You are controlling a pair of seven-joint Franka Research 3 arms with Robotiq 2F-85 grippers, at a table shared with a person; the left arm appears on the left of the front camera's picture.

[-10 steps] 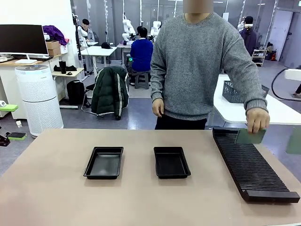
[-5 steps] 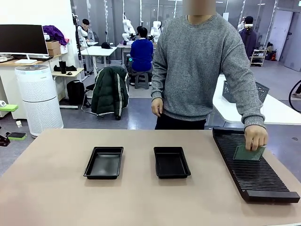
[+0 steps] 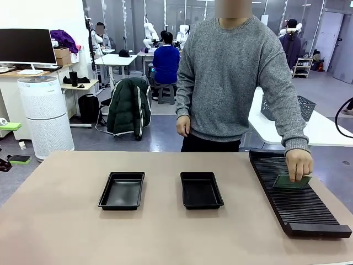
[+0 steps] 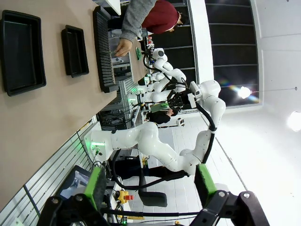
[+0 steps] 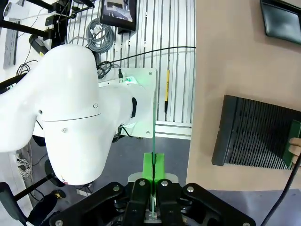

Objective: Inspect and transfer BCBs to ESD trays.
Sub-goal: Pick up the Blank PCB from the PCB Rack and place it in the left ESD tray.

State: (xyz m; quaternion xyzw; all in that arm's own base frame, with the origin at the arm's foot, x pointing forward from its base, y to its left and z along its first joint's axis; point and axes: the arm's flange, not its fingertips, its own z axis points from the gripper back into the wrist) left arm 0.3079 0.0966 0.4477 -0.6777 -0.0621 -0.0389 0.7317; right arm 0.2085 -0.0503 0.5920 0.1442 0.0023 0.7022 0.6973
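— Which step is in hand?
— Loading, it is judged: a BCB point(image 3: 290, 181) is held down on the rack point(image 3: 298, 207) at the table's point(image 3: 66, 232) right edge by the person's hand point(image 3: 298, 164). The left tray point(image 3: 122, 190) and right tray point(image 3: 201, 190), mid-table, are seen bare.
— The grippers?
— The left gripper point(image 4: 150, 184) is spread wide with nothing held. The right gripper point(image 5: 153, 172) is clamped on a thin green board point(image 5: 154, 127), seen edge-on. Next, inspecting the held board and placing it in a tray is probably called for.
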